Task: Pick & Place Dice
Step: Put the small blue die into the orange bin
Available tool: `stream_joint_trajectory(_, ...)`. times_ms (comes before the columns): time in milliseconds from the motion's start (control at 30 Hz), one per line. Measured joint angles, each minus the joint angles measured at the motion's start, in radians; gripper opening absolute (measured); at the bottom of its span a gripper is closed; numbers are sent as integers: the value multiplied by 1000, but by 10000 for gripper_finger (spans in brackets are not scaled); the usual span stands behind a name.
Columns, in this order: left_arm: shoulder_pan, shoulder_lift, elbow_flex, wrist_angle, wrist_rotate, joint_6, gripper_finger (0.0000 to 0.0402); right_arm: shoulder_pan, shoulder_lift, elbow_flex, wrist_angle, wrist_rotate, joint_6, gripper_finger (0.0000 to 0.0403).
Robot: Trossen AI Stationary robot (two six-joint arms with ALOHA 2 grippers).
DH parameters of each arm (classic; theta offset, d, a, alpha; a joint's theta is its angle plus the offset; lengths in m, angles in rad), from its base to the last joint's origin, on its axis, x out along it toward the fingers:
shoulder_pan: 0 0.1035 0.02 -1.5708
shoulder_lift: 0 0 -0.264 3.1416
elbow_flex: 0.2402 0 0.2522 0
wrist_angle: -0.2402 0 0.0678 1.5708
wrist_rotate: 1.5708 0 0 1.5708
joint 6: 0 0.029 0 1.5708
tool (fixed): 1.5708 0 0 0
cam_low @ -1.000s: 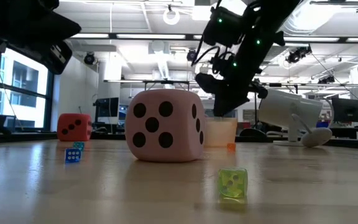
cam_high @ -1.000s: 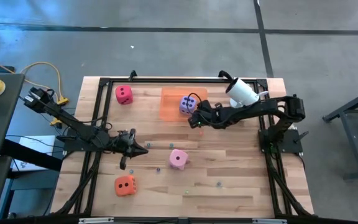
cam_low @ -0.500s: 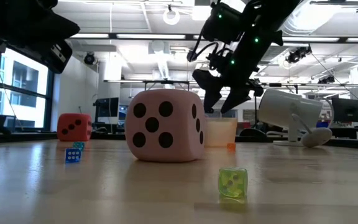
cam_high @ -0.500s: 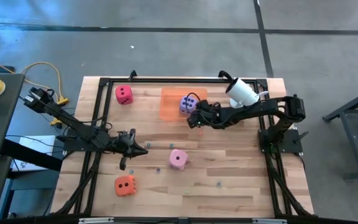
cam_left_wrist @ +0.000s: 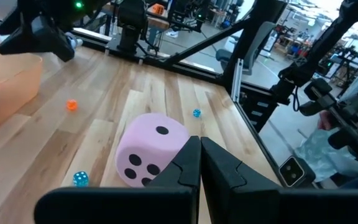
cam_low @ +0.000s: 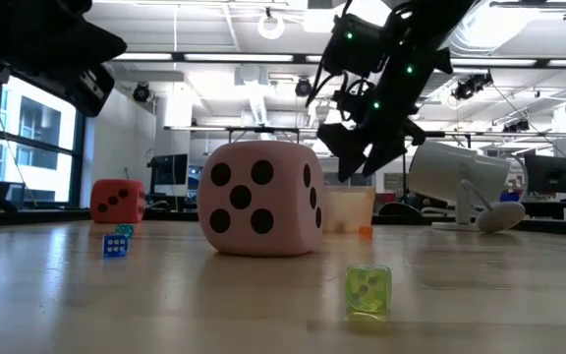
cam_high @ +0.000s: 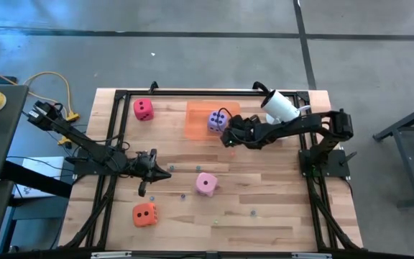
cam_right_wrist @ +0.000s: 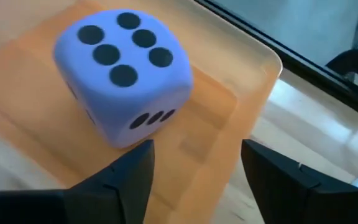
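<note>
The orange tray (cam_right_wrist: 253, 81) runs off the wrist view, holding the purple die (cam_right_wrist: 123, 68). The right hand (cam_right_wrist: 197, 180), nearly shut earlier, now hangs apart just beside it. The left hand (cam_high: 152, 164) waits together (mid-counter).

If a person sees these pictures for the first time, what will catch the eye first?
Probably the purple die lying in the orange tray at the table's far side, with the open right gripper just beside it. Next, the pink die filling the low view's middle.
</note>
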Motion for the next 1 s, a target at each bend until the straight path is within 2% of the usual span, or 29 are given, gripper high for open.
stream_joint_trajectory(167,0,0,0,0,0,-15,1,26,-13,0,3,98,-17,213)
stream_joint_trajectory(367,11,0,0,-10,-4,67,1,89,-70,0,21,99,-7,210)
stream_joint_trajectory(467,11,0,0,-75,-16,155,1,126,-126,0,56,48,19,210)
stream_joint_trajectory(633,11,0,0,-174,-137,203,1,180,-188,-1,171,-56,11,210)
stream_joint_trajectory(800,11,0,-1,-277,-171,256,1,233,-206,0,283,-152,-20,210)
stream_joint_trajectory(900,9,0,-1,-272,-213,290,1,259,-204,0,326,-174,-35,210)
stream_joint_trajectory(1000,-2,0,-1,-228,-214,326,2,279,-204,0,346,-180,-35,210)
